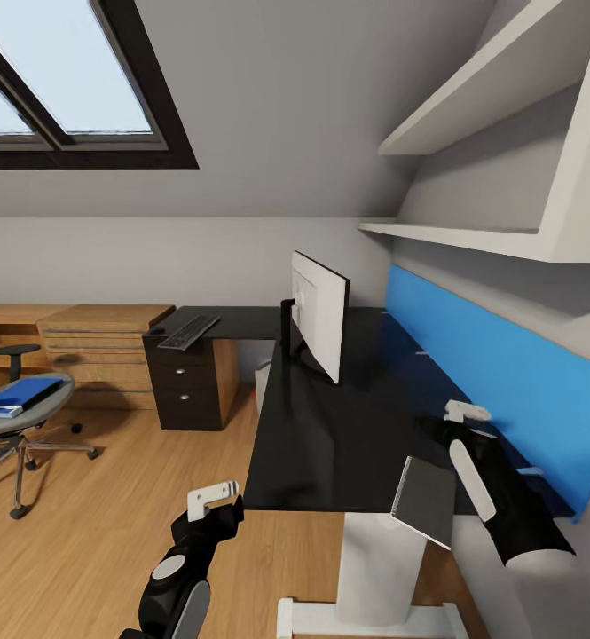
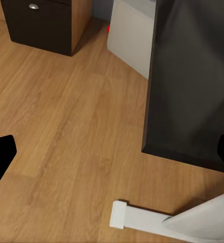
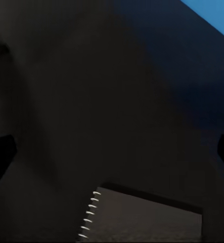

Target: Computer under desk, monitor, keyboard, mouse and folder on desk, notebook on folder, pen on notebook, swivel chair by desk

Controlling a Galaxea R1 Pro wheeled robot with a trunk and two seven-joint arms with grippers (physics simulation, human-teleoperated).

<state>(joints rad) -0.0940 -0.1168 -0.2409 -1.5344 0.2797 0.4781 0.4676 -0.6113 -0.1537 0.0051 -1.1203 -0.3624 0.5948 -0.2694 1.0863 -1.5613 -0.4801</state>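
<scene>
The black desk (image 1: 330, 435) carries the monitor (image 1: 319, 324), and on its far wing the keyboard (image 1: 188, 331) with the mouse (image 1: 155, 330) beside it. The grey notebook (image 1: 426, 500) tilts over the desk's front edge beside my right forearm; its spiral edge (image 3: 142, 217) lies close under the wrist, not between the fingers. My right gripper (image 1: 441, 430) is over the desk top, fingers wide apart. My left gripper (image 2: 112, 152) is open above the floor by the desk's front corner. The blue folder (image 1: 19, 393) lies on the swivel chair (image 1: 15, 426). The computer (image 2: 129, 40) stands under the desk. The pen is out of view.
A dark drawer unit (image 1: 188, 382) stands under the desk's far wing, and a light wooden cabinet (image 1: 99, 342) lines the back wall. A blue wall panel (image 1: 507, 382) and white shelves (image 1: 472, 235) are above the desk. The white desk leg (image 1: 379, 568) is close ahead.
</scene>
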